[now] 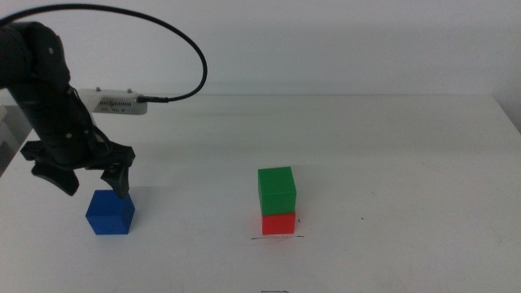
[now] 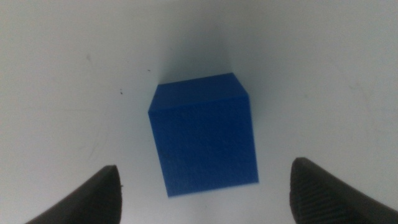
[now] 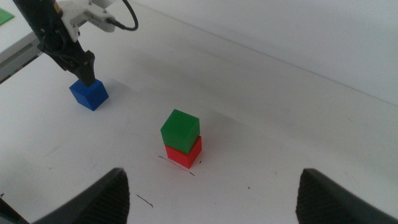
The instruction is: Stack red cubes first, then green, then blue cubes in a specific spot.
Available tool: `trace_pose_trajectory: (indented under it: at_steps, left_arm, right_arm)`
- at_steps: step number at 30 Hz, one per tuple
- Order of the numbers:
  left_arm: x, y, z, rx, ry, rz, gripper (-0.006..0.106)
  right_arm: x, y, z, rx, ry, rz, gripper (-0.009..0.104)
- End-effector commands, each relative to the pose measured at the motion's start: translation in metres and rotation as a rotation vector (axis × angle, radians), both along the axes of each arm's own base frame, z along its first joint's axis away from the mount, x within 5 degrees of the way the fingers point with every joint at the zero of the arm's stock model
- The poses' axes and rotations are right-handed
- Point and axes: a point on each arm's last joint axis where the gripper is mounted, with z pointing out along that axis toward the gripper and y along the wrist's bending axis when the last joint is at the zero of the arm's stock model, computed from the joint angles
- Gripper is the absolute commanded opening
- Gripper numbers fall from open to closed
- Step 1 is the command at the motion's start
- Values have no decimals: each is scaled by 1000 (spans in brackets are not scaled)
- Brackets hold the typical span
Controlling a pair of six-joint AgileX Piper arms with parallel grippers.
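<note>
Left end effector [image 1: 96, 184] spread wide just above the blue cube [image 1: 110, 212], not touching it. Right end effector [image 3: 211, 193] open too, high over the white worktop [image 1: 391, 163]. Green cube [image 1: 277, 189] stacked on the red cube [image 1: 278, 224], on the pen stroke [image 1: 277, 238].

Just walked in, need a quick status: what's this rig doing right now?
Cube stacking, two of three placed. The green cube sits on the red cube, which rests at the pen stroke on the table. The left end effector hangs open just above the blue cube, jaws either side, not gripping yet. The right end effector waits open, back from the stack.
</note>
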Motion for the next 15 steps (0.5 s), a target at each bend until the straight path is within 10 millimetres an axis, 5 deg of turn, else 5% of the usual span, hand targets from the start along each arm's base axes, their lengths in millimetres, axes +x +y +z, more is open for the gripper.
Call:
trace_pose_trajectory:
  at_steps: [1, 15]
  left_arm:
    - [3, -3, 18, -9, -72, 16, 91]
    - [17, -4, -19, -14, 1, 32, 91]
  right_arm:
    - [1, -1, 11, 31, -84, -7, 87]
    - [1, -1, 11, 31, -84, -7, 87]
